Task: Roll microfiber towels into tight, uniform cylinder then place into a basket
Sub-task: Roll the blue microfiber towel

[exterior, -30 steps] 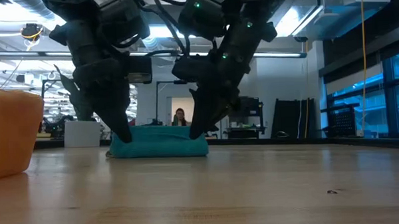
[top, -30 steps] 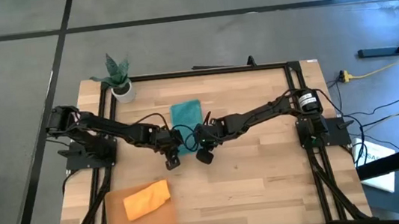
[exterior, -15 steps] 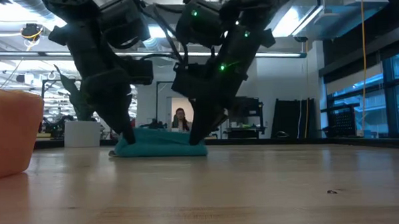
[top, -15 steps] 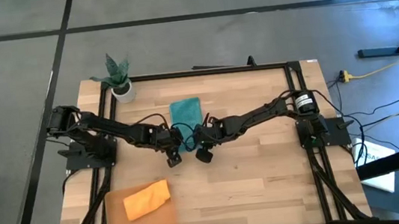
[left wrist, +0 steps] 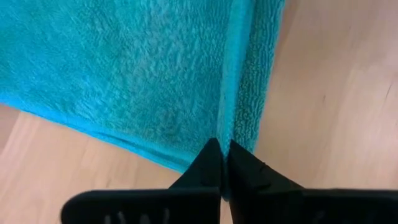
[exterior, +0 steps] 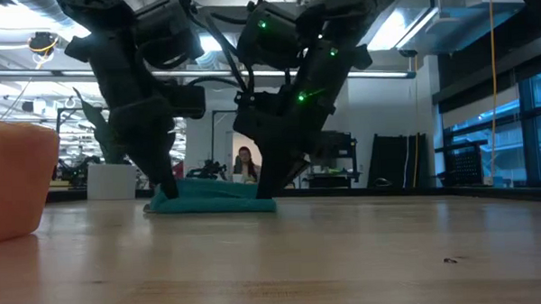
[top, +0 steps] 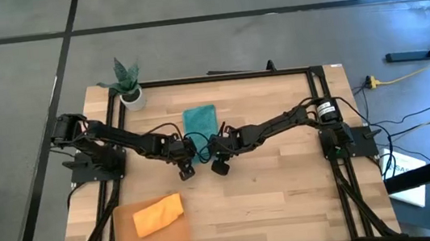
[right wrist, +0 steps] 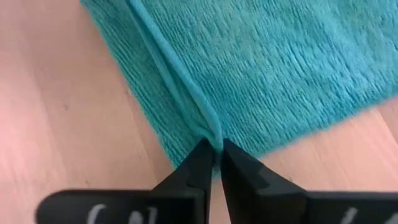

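Orange towel [top: 158, 214] lies bunched in the basket [top: 123, 236] at the near left corner of the table [top: 286, 177], well apart from the teal towel [top: 200, 122], which sits flat toward the far middle of the table. Both grippers are down at the teal towel's near edge, one at each near corner. Left gripper [left wrist: 222, 155] has its fingers pressed together on the towel's folded edge, pinching the hem at the near left corner. Right gripper [right wrist: 214, 152] stands at the near right corner with its fingers nearly together around the hem; whether it grips the cloth or has just let go, the views do not settle. Beyond the teal towel, at the table's far left corner, stands a small white plant pot [top: 132, 97]. Past the table, a person [exterior: 245, 162] is seen in the room.
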Motion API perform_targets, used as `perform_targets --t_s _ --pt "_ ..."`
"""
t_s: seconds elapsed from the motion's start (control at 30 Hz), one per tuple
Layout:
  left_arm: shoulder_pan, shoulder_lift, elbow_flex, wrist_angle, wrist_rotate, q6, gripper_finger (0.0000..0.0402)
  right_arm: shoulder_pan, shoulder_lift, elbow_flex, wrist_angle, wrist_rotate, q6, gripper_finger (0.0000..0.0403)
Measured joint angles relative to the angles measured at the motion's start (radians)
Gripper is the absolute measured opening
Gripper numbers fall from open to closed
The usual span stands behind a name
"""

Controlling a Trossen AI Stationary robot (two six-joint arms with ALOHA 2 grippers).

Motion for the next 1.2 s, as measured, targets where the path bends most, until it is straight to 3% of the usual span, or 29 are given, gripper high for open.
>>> perform_targets --t_s 0.23,0.57,1.2 --pt "0.0 0.001 -0.002 -0.002 0.0 -0.002 0.0007 0.0 0.0 -0.001 -0.003 0.001 0.005 0.0061" --pt "0.0 0.001 -0.001 0.003 0.0 -0.039 0.0062 0.0 0.0 -0.001 -0.004 0.001 0.025 0.0107" --pt "0.059 -0.146 0.001 -0.115 0.041 0.015 0.0054 -0.004 0.0 0.0 -0.018 0.0 0.036 0.0117"
